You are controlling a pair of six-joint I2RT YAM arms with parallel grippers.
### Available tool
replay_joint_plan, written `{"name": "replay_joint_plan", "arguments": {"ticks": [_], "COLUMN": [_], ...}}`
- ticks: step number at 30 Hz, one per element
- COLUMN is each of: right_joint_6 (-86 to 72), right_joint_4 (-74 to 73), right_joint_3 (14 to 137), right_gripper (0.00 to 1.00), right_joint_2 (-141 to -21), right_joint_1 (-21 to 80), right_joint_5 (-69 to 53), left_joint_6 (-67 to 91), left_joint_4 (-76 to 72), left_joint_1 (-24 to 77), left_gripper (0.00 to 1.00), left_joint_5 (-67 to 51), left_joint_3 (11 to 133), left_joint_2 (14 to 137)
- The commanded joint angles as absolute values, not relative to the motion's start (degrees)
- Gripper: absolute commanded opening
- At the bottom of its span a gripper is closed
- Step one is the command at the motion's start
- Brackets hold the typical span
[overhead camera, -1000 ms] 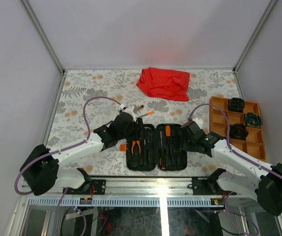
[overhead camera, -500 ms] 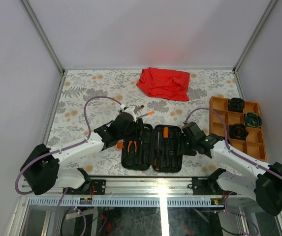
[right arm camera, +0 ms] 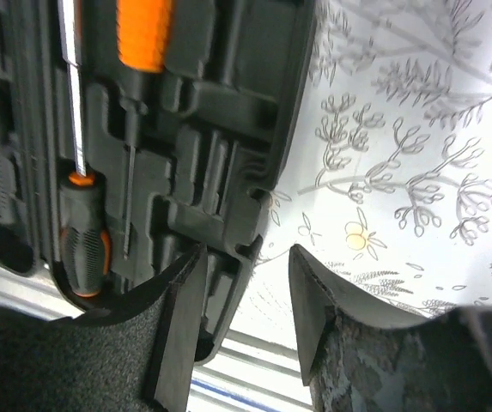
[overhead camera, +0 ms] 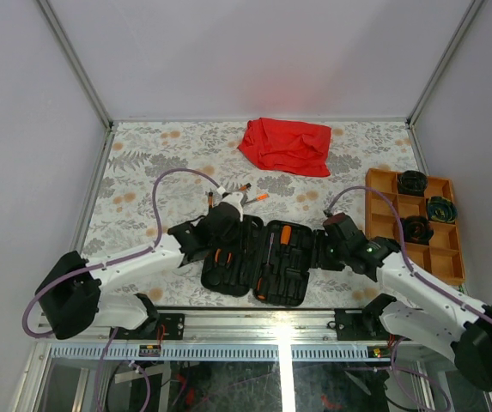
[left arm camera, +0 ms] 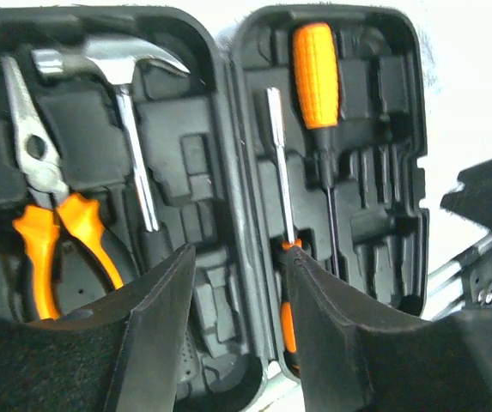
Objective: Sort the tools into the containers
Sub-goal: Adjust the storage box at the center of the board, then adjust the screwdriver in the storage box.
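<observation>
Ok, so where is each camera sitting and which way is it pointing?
Top external: above and behind the bases, looking down on the table; shows the left arm, right arm, open case, red cloth, orange tray.
Left wrist: on the left arm, looking down into the case at pliers, hammer; left pincer at bottom.
Right wrist: on the right arm, looking down at the case's right edge; right pincer at bottom.
Shared: both wrist views show the orange-handled screwdriver.

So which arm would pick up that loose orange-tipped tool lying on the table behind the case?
Probably left. The left gripper sits just beside that tool; the right gripper is across the open case.
</observation>
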State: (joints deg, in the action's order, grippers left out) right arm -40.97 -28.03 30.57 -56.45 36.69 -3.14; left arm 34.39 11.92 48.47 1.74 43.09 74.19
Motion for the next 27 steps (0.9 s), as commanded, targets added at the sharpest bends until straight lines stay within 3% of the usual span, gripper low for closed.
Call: {"name": "replay_joint_plan", "arguments": {"ticks": [1, 10, 27], "right_joint_6": [-41.37, -42.86, -44.32], "right_joint_4": [-25.39, -18.92, -15.84], "right_joint_3": [32.89, 31.32, 29.16], "right_gripper": [0.50, 0.50, 0.46], "right_joint_2": [-51.53, -53.95, -55.11], "right_joint_1": [36.83, 36.83, 36.83], "right_joint_5": [3.87, -0.78, -2.30], "left_joint_6": [32.79, 38.49, 41.13], "left_joint_4": [14.91, 12.26, 10.07], "left_joint_1": [53.97, 60.76, 64.71], "left_gripper": [0.44, 0.40, 0.30], "left_joint_5": [5.92, 5.26, 4.53], "left_joint_3": [45.79, 45.20, 45.44], "left_joint_2": [75.18, 77.78, 83.30]}}
